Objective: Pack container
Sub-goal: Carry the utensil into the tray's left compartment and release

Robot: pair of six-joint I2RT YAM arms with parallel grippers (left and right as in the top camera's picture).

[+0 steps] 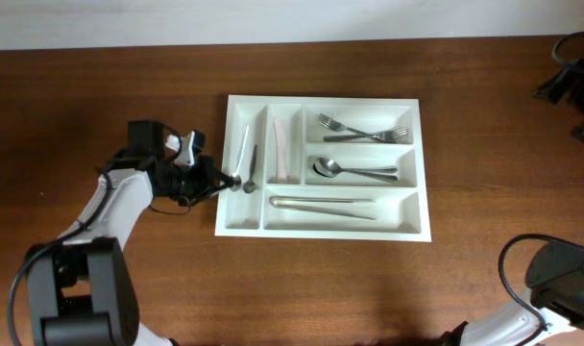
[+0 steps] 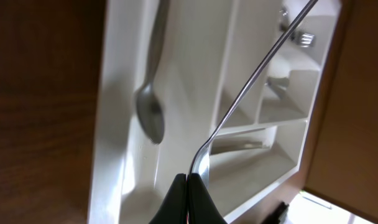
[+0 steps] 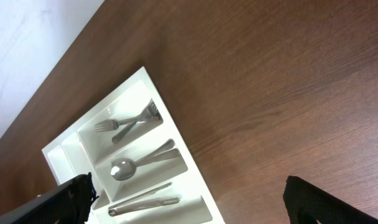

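The white cutlery tray [image 1: 419,168] lies mid-table with two narrow upright compartments on its left and three long ones on its right. My left gripper [image 1: 221,181] is shut on the bowl end of a small metal spoon [image 1: 253,165], just over the tray's leftmost compartment. In the left wrist view the gripper [image 2: 188,186] pinches the spoon [image 2: 245,93], whose handle points up and away. Another small spoon [image 2: 149,115] lies in that compartment [image 1: 242,144]. My right gripper [image 3: 195,205] is open and empty, high above the table, right of the tray [image 3: 192,163].
Forks [image 1: 361,130] fill the top long compartment, spoons [image 1: 350,171] the middle one, tongs [image 1: 321,205] the bottom one. A pale pink utensil [image 1: 281,149] lies in the second narrow compartment. My right gripper hangs toward the table's far right corner.
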